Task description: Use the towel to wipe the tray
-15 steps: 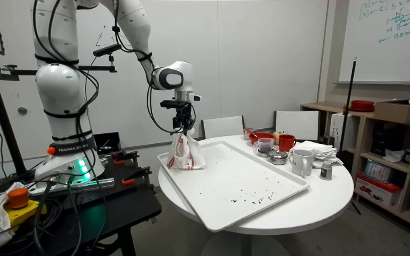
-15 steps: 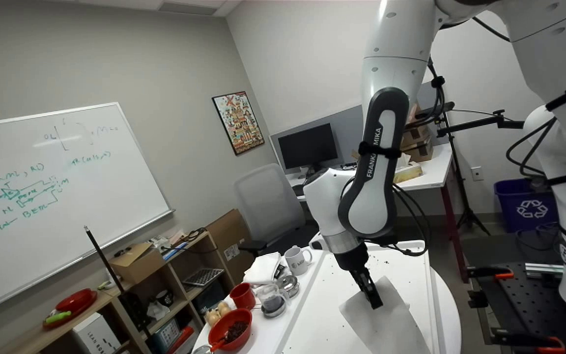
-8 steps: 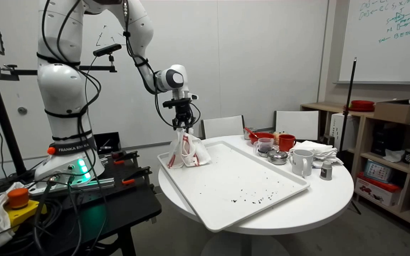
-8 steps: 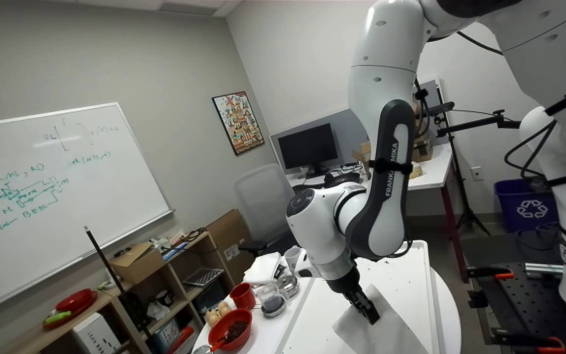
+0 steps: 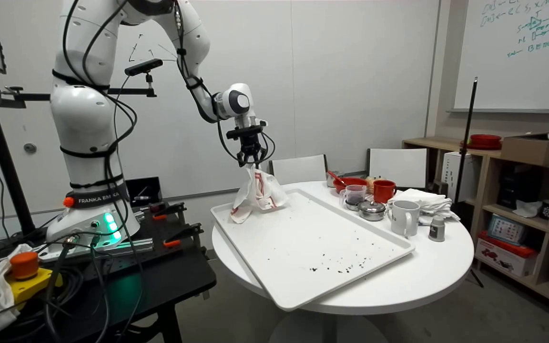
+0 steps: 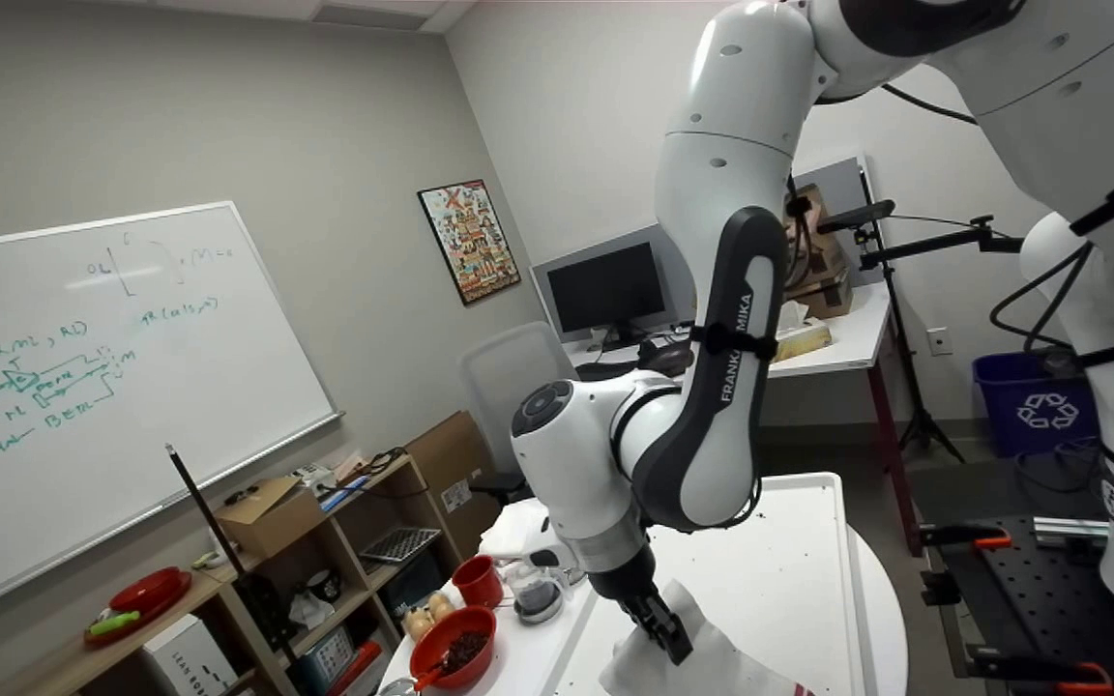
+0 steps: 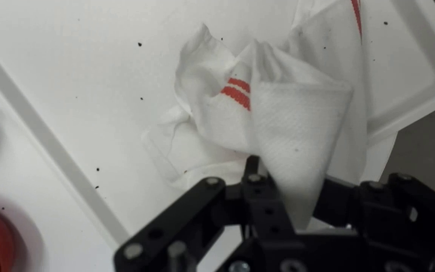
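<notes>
Vs half a sec ago the pincer (image 7: 293,173) has moved a bit twd the red bowl (image 6: 436,636), pulling the towel (image 5: 265,193) along, a loose corner trailing behind; the dark crumbs (image 5: 347,270) on the tray (image 5: 298,243) look same as b4. Pincer's closed up on a bunched fold, cloth squeezed btwn its jaws, rest hanging over the end of the tray, well apart from the main crumb cluster; can't tell if the low end touches. Towel: soft white woven stuff, v. creased, w/ red stripes. Tray: lg, shallow, smooth, white, rect. w/ raised rim. It sits on a round white surface (image 5: 427,267), a corner jutting past the edge. Beside it: red mug (image 5: 385,191), shiny metal pot (image 5: 371,212), white mug (image 5: 405,219), folded white cloths (image 5: 422,202). Rm: whiteboard (image 6: 122,387) w/ green scribbles, wooden shelves (image 5: 515,220), framed poster (image 6: 468,242)
</notes>
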You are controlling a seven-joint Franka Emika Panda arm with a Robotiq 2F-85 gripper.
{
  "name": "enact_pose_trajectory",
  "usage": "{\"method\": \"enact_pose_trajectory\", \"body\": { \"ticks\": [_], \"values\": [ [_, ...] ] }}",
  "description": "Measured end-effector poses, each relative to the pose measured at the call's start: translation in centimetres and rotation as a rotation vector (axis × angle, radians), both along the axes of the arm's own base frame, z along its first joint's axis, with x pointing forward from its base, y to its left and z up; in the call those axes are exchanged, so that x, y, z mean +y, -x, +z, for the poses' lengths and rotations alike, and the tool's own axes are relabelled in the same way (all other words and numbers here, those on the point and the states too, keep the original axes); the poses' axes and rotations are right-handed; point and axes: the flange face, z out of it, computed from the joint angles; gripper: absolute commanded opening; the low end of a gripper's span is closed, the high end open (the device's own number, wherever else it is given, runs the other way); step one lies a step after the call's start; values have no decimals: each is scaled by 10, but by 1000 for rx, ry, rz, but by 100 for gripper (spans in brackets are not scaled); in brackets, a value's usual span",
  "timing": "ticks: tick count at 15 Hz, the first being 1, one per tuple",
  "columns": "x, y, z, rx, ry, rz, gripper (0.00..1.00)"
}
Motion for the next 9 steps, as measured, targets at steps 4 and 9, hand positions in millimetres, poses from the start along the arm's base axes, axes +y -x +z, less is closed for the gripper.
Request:
{"method": "enact_pose_trajectory", "body": {
  "ticks": [4,9],
  "values": [
    [-23,-44,2,16,-90,-20,6],
    [-71,-93,-35,137,-165,-57,6]
  ]
}}
